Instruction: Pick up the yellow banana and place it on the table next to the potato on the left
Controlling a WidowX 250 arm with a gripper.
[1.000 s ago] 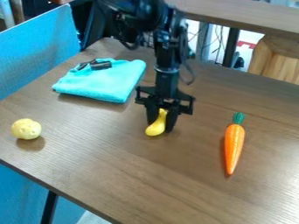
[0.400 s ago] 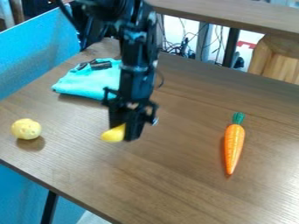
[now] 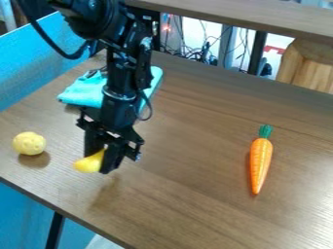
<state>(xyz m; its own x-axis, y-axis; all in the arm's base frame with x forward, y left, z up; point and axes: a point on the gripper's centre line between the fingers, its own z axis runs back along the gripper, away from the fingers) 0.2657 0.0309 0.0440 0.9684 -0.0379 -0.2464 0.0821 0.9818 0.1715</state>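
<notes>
While the arm (image 3: 122, 73) enters from the upper left, the gripper (image 3: 102, 168) hangs over the lower-left part of the wooden table (image 3: 195, 199), inward of its front-left edge. Its fingers are pinching a yellow toy banana (image 3: 87, 164), whose rounded end protrudes toward the left; the item is clear of the tabletop, with a dim shadow below. A pale yellow toy potato (image 3: 29, 143) lies near the table's left corner, just beside the held item and apart from it. A folded turquoise towel (image 3: 81, 93) rests near the table's far-left corner, partly hidden by the arm. An orange toy carrot (image 3: 261, 163) lies well apart, toward the right side, green top pointing to the far edge.
</notes>
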